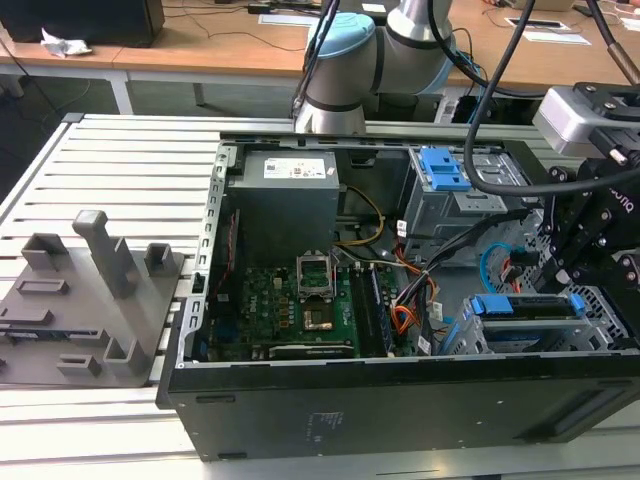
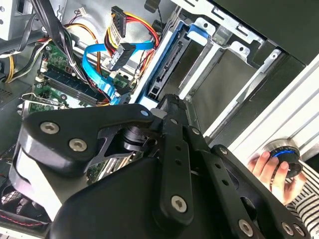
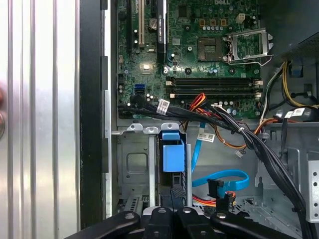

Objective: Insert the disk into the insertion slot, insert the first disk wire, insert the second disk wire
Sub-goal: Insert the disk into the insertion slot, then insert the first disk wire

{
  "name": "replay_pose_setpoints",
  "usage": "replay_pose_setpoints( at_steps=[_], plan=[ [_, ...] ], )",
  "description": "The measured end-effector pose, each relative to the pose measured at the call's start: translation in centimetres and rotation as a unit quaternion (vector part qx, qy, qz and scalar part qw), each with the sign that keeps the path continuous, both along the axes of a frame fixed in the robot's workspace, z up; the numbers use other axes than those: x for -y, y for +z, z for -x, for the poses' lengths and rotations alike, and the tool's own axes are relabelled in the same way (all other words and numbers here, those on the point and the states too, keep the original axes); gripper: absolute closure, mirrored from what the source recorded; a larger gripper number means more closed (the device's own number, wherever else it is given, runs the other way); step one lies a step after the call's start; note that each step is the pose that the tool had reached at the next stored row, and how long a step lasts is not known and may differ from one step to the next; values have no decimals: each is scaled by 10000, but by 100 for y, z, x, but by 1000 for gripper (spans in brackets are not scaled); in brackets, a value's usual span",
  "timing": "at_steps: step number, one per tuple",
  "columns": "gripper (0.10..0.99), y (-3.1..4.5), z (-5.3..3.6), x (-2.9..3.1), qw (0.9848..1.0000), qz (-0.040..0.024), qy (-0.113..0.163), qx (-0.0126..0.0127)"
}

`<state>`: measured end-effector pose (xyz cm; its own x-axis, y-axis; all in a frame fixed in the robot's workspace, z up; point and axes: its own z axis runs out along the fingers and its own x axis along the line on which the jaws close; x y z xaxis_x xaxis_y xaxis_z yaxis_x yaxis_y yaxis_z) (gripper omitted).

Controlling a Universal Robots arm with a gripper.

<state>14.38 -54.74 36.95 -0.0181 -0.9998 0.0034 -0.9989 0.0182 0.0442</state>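
Note:
The disk [image 1: 524,306], in its bright blue carrier, sits in the insertion slot [image 1: 612,322], the low perforated cage at the case's front on the exterior view's right. In the first wrist view the disk [image 3: 173,155] stands edge-on between the slot's metal walls [image 3: 132,164]. My black gripper [image 3: 173,213] is right at its near end, with the fingers closed. In the second wrist view my gripper [image 2: 170,103] meets the disk's edge [image 2: 167,72] inside the slot [image 2: 227,64]. A blue flat wire [image 2: 97,55] and a black multi-coloured wire plug [image 2: 117,29] hang loose beside the disk.
The taller grey cage with a blue latch [image 1: 441,168] stands behind the slot. The motherboard [image 1: 300,305] and black cable bundles [image 3: 249,139] fill the case middle. A grey fixture block [image 1: 90,300] lies on the slatted table. A person's hand [image 2: 269,169] rests on a round knob.

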Motion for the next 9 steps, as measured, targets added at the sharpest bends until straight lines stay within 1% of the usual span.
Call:
replay_pose_setpoints(
  at_steps=[5, 7, 9],
  plan=[
    [973, -1, 0, 0, 10000, 0, 0, 0],
    [847, -1, 0, 0, 10000, 0, 0, 0],
    [847, -4, -8, 0, 10000, -1, 0, 0]
  ],
)
